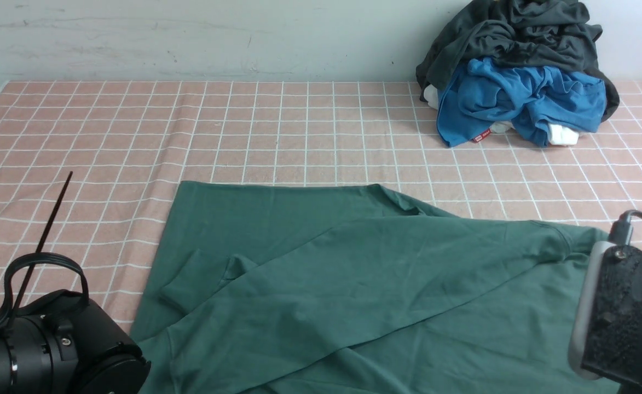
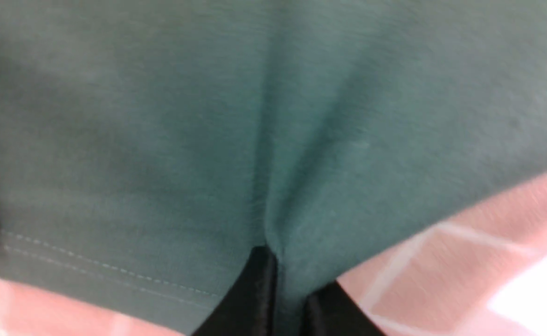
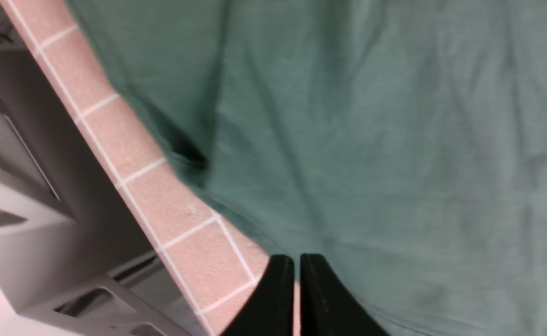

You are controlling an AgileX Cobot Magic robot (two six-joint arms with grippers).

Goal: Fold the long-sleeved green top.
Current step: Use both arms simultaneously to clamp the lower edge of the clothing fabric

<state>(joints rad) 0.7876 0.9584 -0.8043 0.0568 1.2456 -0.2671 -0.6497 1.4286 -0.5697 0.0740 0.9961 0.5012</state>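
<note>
The green long-sleeved top point(image 1: 353, 273) lies spread on the near part of the table. One sleeve point(image 1: 277, 262) is laid across its body, with the cuff toward the left. My left gripper point(image 2: 292, 270) is shut on a pinched ridge of the top point(image 2: 273, 140) near its stitched hem point(image 2: 91, 266). In the front view the left arm's black body point(image 1: 52, 350) shows. My right gripper point(image 3: 297, 259) hovers at the edge of the top point(image 3: 394, 163), its jaws together but for a thin slit, with nothing between them. Its wrist point(image 1: 622, 312) shows at the near right.
A pile of clothes sits at the far right by the wall, a charcoal garment point(image 1: 518, 38) over a bright blue one point(image 1: 518, 98). The pink checked cloth point(image 1: 244, 126) covers the table. A thin black rod point(image 1: 47, 230) rises beside the left arm. The table's edge and grey frame point(image 3: 45, 210) are near the right gripper.
</note>
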